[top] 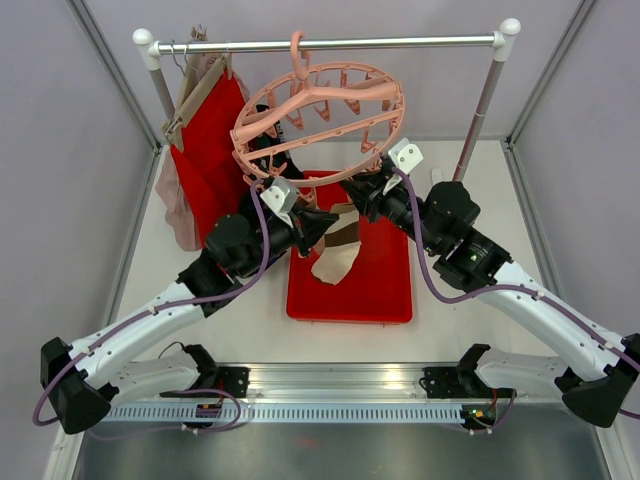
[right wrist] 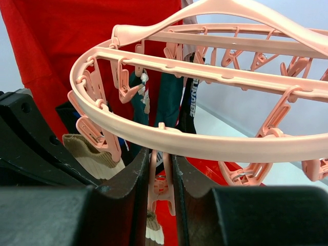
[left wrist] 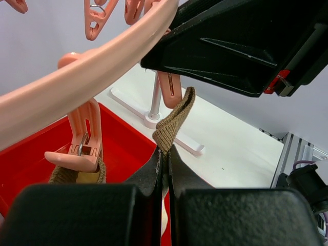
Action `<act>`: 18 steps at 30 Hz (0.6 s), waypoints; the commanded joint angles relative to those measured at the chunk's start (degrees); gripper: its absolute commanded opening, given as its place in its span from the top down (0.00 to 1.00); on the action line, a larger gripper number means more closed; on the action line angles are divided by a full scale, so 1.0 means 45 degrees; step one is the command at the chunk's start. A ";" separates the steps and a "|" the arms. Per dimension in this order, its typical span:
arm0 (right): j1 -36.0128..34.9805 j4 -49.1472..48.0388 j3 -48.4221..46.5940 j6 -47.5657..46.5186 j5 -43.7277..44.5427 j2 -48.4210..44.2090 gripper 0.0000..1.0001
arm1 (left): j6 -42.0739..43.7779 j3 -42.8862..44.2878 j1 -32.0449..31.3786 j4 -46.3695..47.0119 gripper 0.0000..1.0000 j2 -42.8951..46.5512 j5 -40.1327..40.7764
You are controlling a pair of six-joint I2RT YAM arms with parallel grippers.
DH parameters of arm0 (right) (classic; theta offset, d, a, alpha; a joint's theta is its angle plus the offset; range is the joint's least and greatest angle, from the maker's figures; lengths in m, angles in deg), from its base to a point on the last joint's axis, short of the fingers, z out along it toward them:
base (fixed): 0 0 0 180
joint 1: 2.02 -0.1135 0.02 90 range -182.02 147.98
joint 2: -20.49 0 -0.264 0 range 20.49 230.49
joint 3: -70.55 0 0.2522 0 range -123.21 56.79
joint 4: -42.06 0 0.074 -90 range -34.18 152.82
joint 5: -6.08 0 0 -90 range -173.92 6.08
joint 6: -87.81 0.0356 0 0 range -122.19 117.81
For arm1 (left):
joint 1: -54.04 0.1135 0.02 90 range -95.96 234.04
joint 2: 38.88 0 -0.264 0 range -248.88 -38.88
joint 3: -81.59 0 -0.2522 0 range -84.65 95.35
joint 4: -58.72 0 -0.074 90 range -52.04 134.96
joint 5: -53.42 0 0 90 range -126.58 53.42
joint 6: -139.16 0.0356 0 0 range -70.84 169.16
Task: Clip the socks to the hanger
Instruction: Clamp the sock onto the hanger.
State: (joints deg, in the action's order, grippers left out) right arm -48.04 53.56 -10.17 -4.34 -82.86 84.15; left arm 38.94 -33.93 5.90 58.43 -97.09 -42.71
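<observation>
Left gripper [left wrist: 164,156] is pinching a tan sock [left wrist: 177,115] by its cuff. Right gripper [right wrist: 160,154] is squeezing a clip [right wrist: 160,185] at the near rim of the hanger [right wrist: 215,147].

From above I cannot make out the tips of my left jaws or right jaws, dark on dark just below the hanger [top: 242,130]. In my left wrist view the tan sock [left wrist: 177,118] drops out of sight between my left jaws, and the hanger's ring runs off both edges. In my right wrist view my right jaws cover half the clip [right wrist: 160,187]. The teal sock [right wrist: 171,102] and black sock [right wrist: 185,120] hang partly behind the bars, and the black one's lettering is cut short.
</observation>
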 commanded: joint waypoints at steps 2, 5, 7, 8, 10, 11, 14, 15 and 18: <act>-0.0066 -0.0142 -0.0784 0.0107 -0.0196 -0.0104 1.00 | 0.0493 -0.0001 -0.0044 0.0346 0.98 0.0066 0.0229; -0.0066 -0.0122 -0.0843 0.0108 -0.0177 -0.0103 1.00 | 0.0416 -0.0099 -0.0044 0.0365 0.98 0.0007 0.0308; -0.0066 -0.0122 -0.0862 0.0127 -0.0196 -0.0103 1.00 | 0.0415 -0.0138 -0.0044 0.0384 0.98 -0.0070 0.0385; -0.0086 -0.0103 -0.0862 0.0127 -0.0177 -0.0103 1.00 | 0.0415 -0.0119 -0.0044 0.0365 0.98 -0.0090 0.0425; -0.0086 -0.0103 -0.0902 0.0127 -0.0196 -0.0123 1.00 | 0.0415 -0.0138 -0.0044 0.0365 0.98 -0.0129 0.0444; -0.0067 -0.0103 -0.0921 0.0127 -0.0197 -0.0123 1.00 | 0.0415 -0.0138 -0.0044 0.0384 0.98 -0.0168 0.0464; -0.0066 -0.0083 -0.0940 0.0127 -0.0196 -0.0123 1.00 | 0.0396 -0.0080 -0.0044 0.0404 0.98 -0.0266 0.0484; -0.0066 -0.0083 -0.0921 0.0127 -0.0177 -0.0123 1.00 | 0.0396 -0.0060 -0.0044 0.0423 0.98 -0.0247 0.0484; -0.0066 -0.0083 -0.0902 0.0127 -0.0196 -0.0103 1.00 | 0.0396 0.0018 -0.0044 0.0463 0.98 -0.0286 0.0484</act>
State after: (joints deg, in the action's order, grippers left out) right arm -48.04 54.52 -11.64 -4.32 -83.04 84.15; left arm 39.20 -34.34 5.90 58.35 -98.21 -41.18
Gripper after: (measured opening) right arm 0.265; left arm 0.040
